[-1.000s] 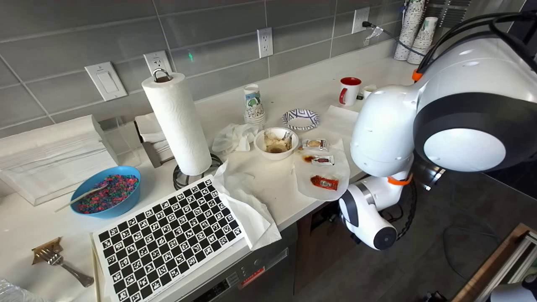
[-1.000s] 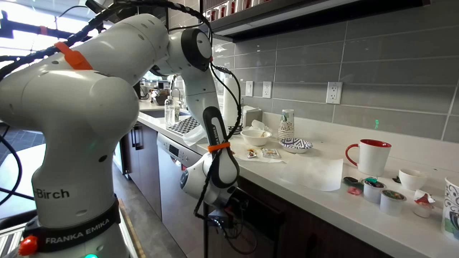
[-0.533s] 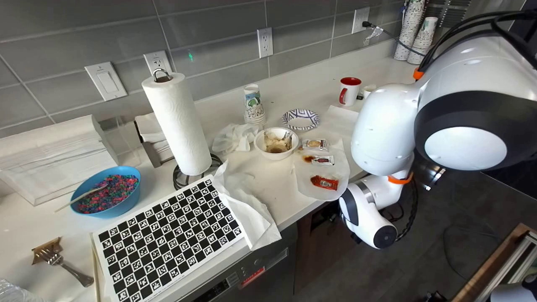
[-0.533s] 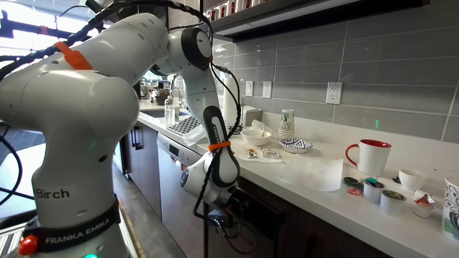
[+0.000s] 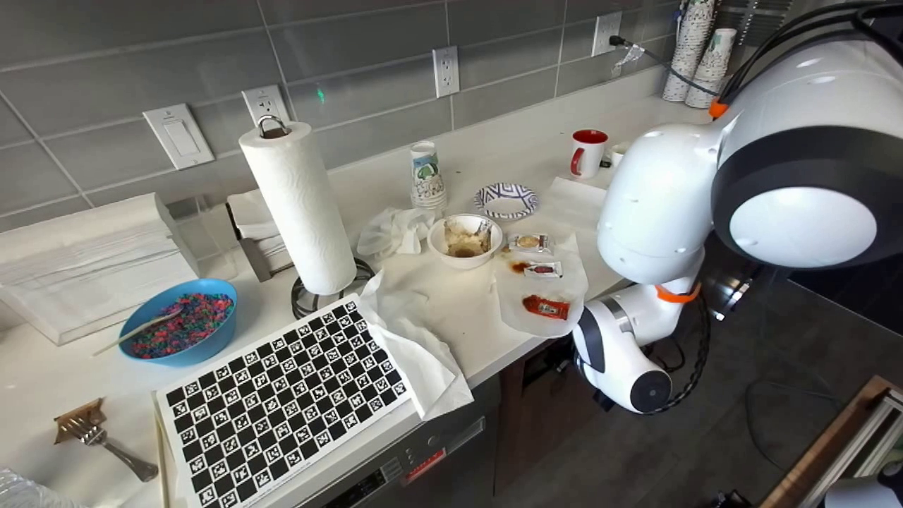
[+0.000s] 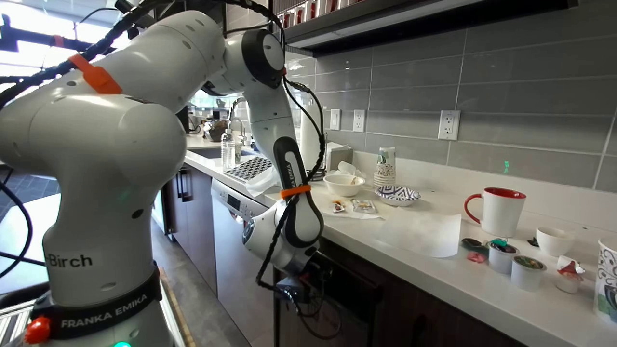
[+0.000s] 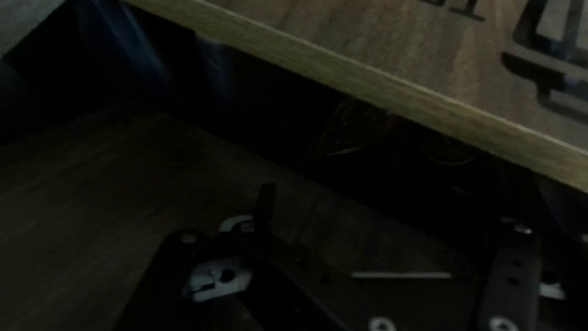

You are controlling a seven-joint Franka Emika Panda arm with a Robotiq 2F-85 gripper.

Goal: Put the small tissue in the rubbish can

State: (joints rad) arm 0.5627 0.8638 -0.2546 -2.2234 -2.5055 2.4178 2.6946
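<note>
- A crumpled tissue lies on the pale counter at 9 o'clock of the bowl; whether it is the one the task names, I cannot tell
- The gripper is well apart from it, toward 4 o'clock in an exterior view, below the counter edge, fingers wide apart
- A dark opening slants from 10 to 4 o'clock beyond it in the wrist view, contents dim
- From the tissue, stacked cups stand toward 1 o'clock, a paper towel roll toward 9, grey tiles behind
- The bunched tissue's long axis runs roughly 8 to 2 o'clock; its pointing direction is unclear
</note>
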